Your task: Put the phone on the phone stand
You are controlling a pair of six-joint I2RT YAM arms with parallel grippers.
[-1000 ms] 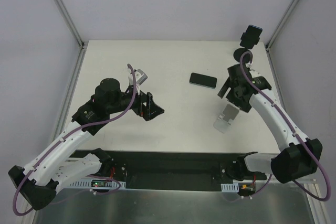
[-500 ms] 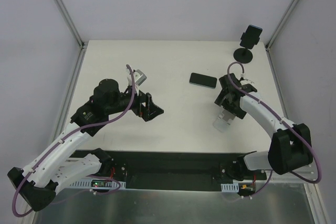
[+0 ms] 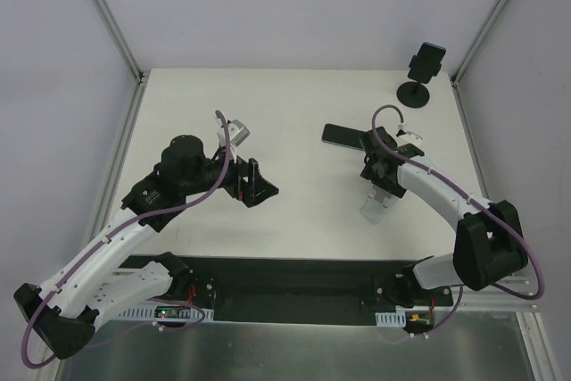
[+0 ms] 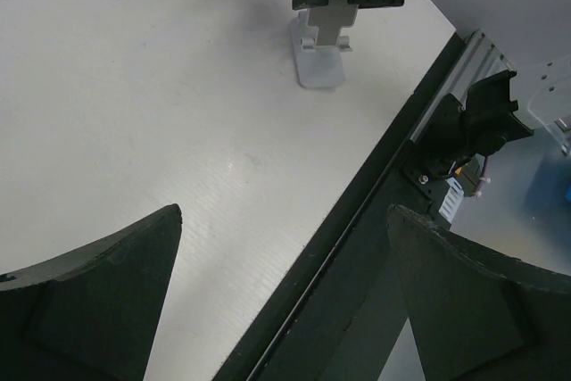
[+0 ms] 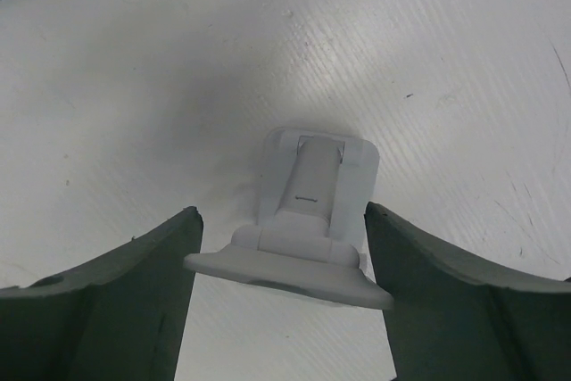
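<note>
Plastic phone stand (image 5: 314,220), white and matte, with a rounded flat base and a hinged plate, sits between the fingers of my right gripper (image 5: 281,216), which are spread wide against the plate's edges on each side. The phone (image 3: 339,134), dark glass with a teal rim, lies flat on the finely ribbed white table (image 3: 294,211) just beyond. My left gripper (image 4: 285,220) hangs spread and empty, well apart from both

The phone (image 3: 341,135) lies on the table (image 3: 294,104), behind-left of the phone stand (image 3: 378,206).
</note>
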